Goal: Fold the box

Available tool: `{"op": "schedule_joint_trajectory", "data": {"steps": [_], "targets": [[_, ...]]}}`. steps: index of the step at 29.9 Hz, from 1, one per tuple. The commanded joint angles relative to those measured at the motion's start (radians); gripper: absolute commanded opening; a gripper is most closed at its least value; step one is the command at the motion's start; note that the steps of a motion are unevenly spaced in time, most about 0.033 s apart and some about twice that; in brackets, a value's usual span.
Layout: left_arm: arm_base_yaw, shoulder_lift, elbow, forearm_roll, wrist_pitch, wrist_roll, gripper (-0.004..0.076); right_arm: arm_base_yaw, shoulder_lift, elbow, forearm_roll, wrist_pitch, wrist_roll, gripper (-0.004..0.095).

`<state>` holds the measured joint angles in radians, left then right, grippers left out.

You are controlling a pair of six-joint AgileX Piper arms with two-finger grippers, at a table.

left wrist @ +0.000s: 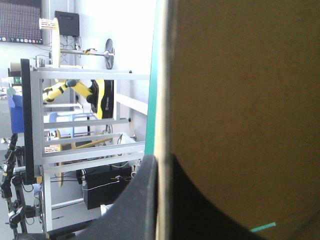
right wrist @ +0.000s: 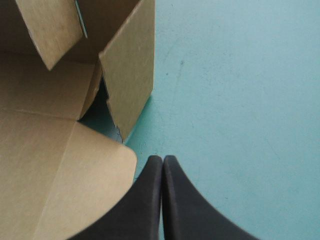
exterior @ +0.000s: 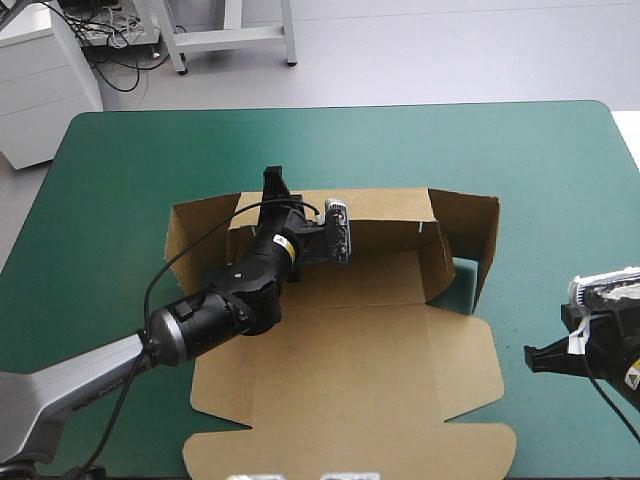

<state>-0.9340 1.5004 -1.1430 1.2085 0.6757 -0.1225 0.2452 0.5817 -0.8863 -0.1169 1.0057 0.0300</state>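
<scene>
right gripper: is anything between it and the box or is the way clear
Nothing visible stands in the way. The right gripper, shut, hangs over bare teal-green cover just off the box. The box's raised side wall is ahead of it and the flat lid's rounded corner is right beside it.

This is a robotics lab: a work table under a teal-green cover stands on a bare pale floor, with the left gripper over its middle and the right gripper near its right edge. Beyond the far left corner are a white drawer cabinet, a tangle of black cables and the white metal legs of a stand. The left wrist view shows, beyond the table's edge, a rack of bare aluminium bars with a black case and loose wires under it
</scene>
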Motion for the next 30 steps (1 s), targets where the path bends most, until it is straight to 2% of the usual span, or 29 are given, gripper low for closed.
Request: {"op": "schedule_joint_trajectory", "data": {"steps": [1, 6, 14, 22, 25, 27, 30], "targets": [[-0.025, -0.044, -0.001, 0.055, -0.009, -0.042, -0.0032, -0.004, 0.004, -0.05, -0.015, -0.055, -0.001, -0.0023], [-0.081, -0.044, 0.003, 0.063, 0.04, -0.055, -0.0032, -0.004, 0.005, -0.05, -0.015, -0.057, 0.022, -0.0023], [-0.081, -0.035, 0.003, 0.063, 0.092, -0.118, -0.0032, -0.004, 0.005, -0.05, -0.012, -0.067, 0.028, -0.0023], [-0.081, -0.035, 0.003, 0.063, 0.097, -0.14, -0.0032, -0.004, 0.065, -0.131, -0.005, -0.073, 0.033, -0.0009], [-0.081, -0.035, 0.003, 0.065, 0.095, -0.141, -0.0032, -0.004, 0.134, -0.206, -0.005, -0.053, 0.04, 0.0071], [-0.081, -0.035, 0.003, 0.067, 0.095, -0.144, -0.0032, -0.004, 0.182, -0.259, -0.009, -0.044, 0.04, 0.0162], [-0.081, -0.035, 0.003, 0.069, 0.095, -0.161, -0.0032, -0.004, 0.255, -0.338, -0.011, -0.046, 0.04, 0.035]]}}
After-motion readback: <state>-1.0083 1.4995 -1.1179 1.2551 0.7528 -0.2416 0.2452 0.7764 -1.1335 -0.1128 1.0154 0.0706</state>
